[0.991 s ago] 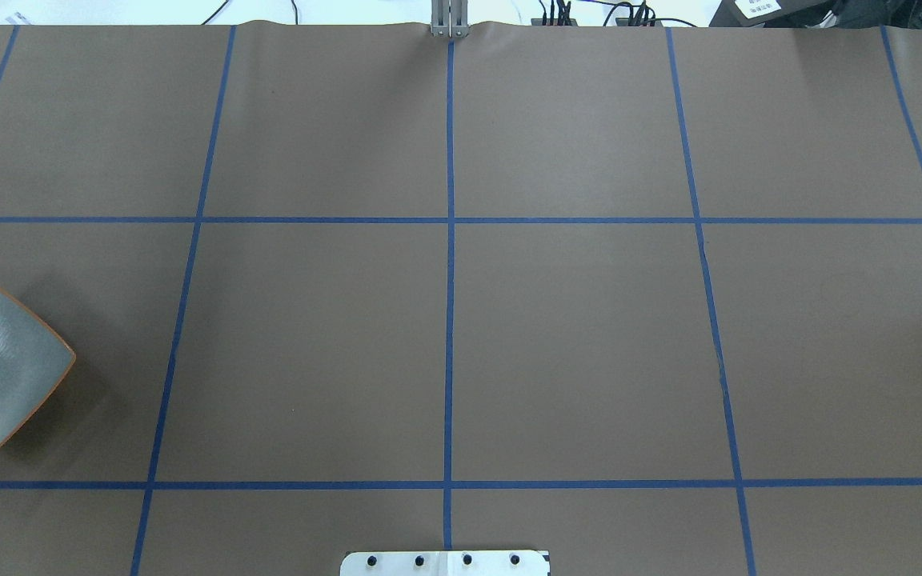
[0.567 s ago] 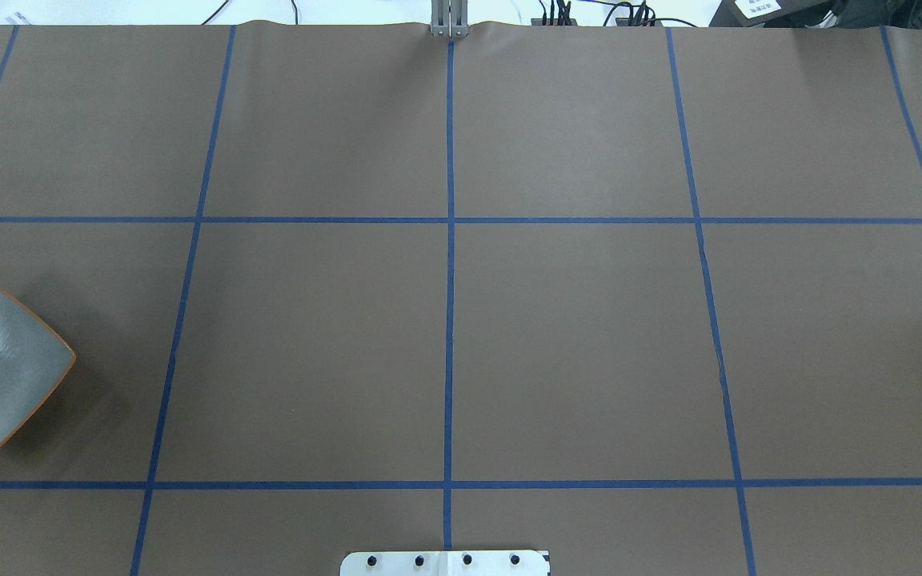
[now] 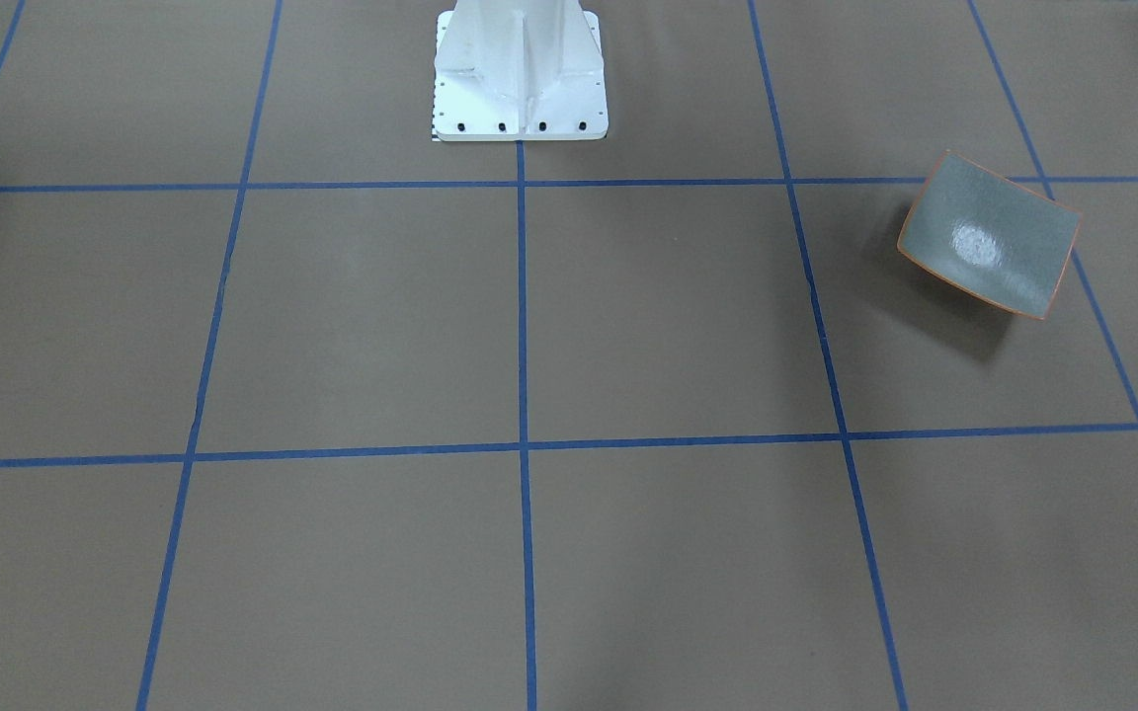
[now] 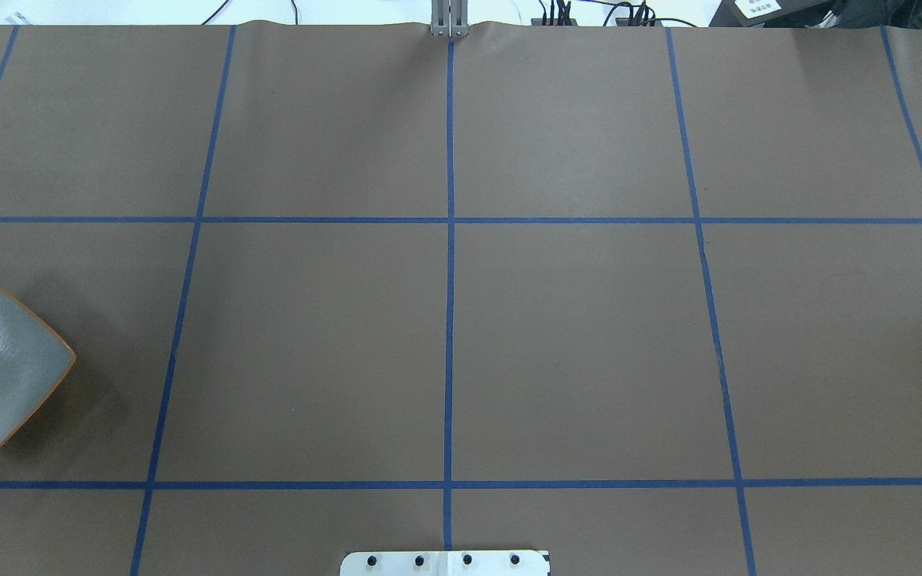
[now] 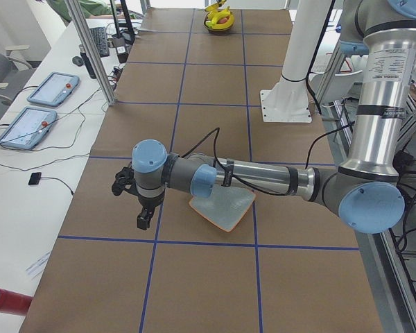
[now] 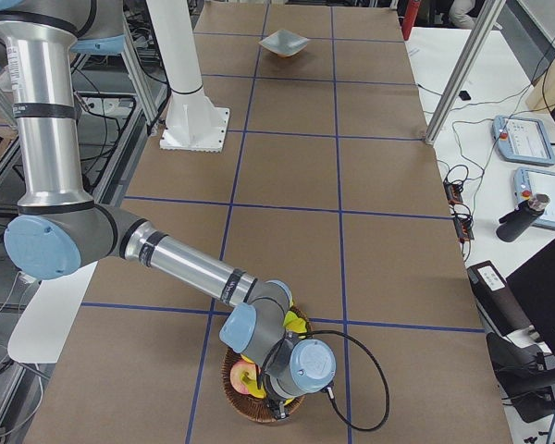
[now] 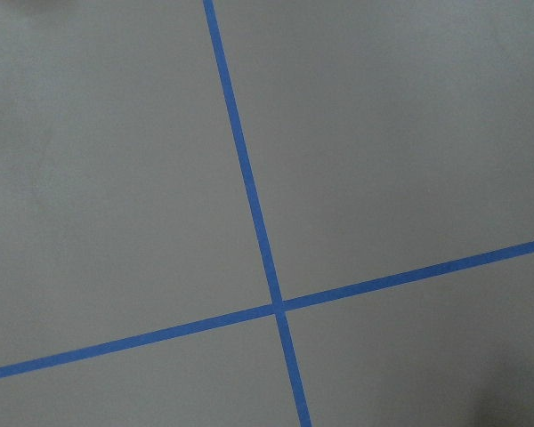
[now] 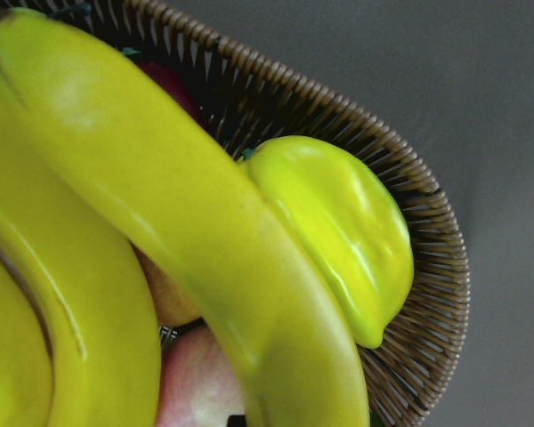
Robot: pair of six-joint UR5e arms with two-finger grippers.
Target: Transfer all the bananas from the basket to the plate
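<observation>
Bananas (image 8: 160, 205), bright yellow, lie in the brown wicker basket (image 8: 432, 267) at our right end of the surface (image 4: 573, 336), long axes running upper-left to lower-right in the right wrist view, beside a ridged yellow-green fruit (image 8: 338, 222). The grey orange-rimmed dish (image 3: 989, 237) sits far left. Side views alone show the left gripper (image 5: 144, 220) and right gripper (image 6: 277, 398); the left one's fingers are wide apart, but we cannot tell whether the right one's are apart.
</observation>
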